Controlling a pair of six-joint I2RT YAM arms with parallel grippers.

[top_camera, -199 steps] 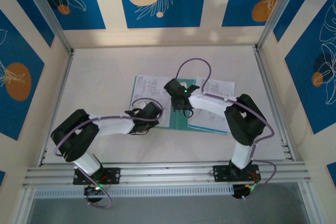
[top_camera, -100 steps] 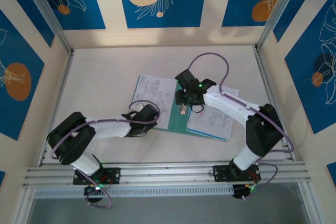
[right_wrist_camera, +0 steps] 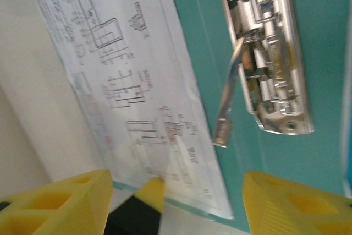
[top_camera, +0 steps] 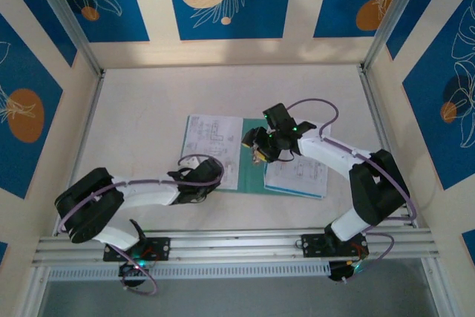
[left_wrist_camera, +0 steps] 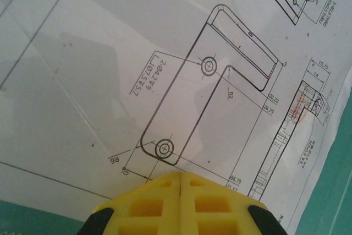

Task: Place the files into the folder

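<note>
The teal folder [top_camera: 251, 177] lies open in the middle of the table, with a metal clip [right_wrist_camera: 267, 59] on its spine and the clip's lever raised. White files printed with drawings [top_camera: 211, 139] lie on its left half, and another sheet [top_camera: 297, 176] lies on the right half. My left gripper [top_camera: 210, 176] is shut, its yellow tips [left_wrist_camera: 180, 191] pressed on the left sheet [left_wrist_camera: 165, 70] near that sheet's near edge. My right gripper [top_camera: 256, 148] hangs open over the spine. In the right wrist view, the right gripper [right_wrist_camera: 176, 202] has paper [right_wrist_camera: 126, 81] and teal cover [right_wrist_camera: 203, 37] below it.
Patterned walls and metal posts [top_camera: 386, 12] close in the pale table [top_camera: 148, 102]. A rail [top_camera: 237, 243] with both arm bases runs along the near edge. Purple cables [top_camera: 312, 105] loop above the right arm.
My right gripper has opened and has risen a little and turned. The left gripper slid a little toward the near edge, staying shut on the sheet.
</note>
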